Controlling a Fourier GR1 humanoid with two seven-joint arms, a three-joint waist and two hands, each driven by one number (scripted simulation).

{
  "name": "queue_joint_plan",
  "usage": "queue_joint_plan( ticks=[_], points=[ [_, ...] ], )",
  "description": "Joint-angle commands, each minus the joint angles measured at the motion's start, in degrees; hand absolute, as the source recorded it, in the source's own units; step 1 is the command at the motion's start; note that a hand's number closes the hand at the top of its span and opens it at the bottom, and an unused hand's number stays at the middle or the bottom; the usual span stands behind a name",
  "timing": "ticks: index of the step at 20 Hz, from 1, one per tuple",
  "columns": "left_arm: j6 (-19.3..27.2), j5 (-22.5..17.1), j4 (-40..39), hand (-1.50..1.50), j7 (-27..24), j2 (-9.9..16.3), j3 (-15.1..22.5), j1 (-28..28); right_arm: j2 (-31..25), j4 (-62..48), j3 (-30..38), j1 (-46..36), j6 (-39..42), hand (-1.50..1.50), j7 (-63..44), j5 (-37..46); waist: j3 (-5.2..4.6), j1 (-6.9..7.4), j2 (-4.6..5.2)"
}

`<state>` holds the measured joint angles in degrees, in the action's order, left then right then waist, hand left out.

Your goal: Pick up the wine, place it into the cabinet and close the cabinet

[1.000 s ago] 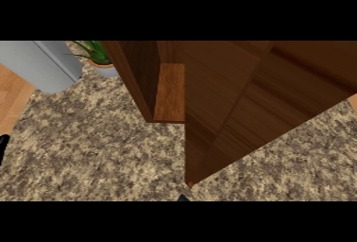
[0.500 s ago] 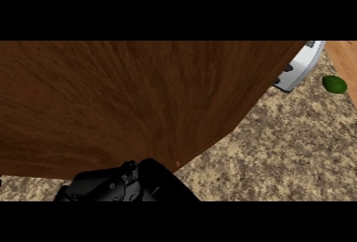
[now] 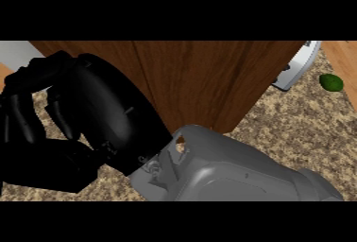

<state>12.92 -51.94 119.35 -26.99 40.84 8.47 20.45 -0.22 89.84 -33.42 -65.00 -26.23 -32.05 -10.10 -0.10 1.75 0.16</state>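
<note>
The robot hand [image 3: 77, 118], fingers curled on nothing visible, now fills the left before the cabinet [image 3: 202, 80].

A grey forearm [image 3: 237, 172] enters from the lower edge at about 5 o'clock and runs up toward 10 o'clock, filling much of the lower middle of the head view. Its wrist end, with an open bracket-like fitting, sits near the centre, slightly toward 7 o'clock. From there a black hand [image 3: 105, 118] extends toward 10 and 11 o'clock, its broad back turned to the view. The fingers [image 3: 28, 118] bend over at the top left and hang down the 9 o'clock side, curled back toward the palm. Whether they enclose anything cannot be told, and which of the two arms this is cannot be told either.
</note>
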Motion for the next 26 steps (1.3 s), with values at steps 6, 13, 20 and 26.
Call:
queue_joint_plan(
  ticks=[6,13,20,26],
  points=[
    [-1.1,2.0,-2.4,-1.50,2.3,-2.3,-1.6,-1.7,0.2,-18.2,8.9,-4.9,6.1,1.50,8.6,-3.0,0.06,-0.50,-0.01],
    [-1.7,4.3,-1.7,-1.50,2.2,-4.1,-0.9,-1.5,-3.1,-28.4,16.9,-4.7,16.1,1.50,17.7,-3.7,0.06,-0.31,0.26],
    [-1.9,4.4,-0.5,-1.50,3.5,-4.0,-1.3,-1.4,-4.3,-34.3,17.4,-7.0,15.6,1.50,20.0,-0.2,0.00,0.65,0.39],
    [-0.4,4.3,-2.5,-1.50,5.0,-4.7,-1.5,-6.2,-5.8,-34.9,15.9,-4.8,18.1,1.50,22.6,1.1,0.02,-0.53,0.71]
  ],
)
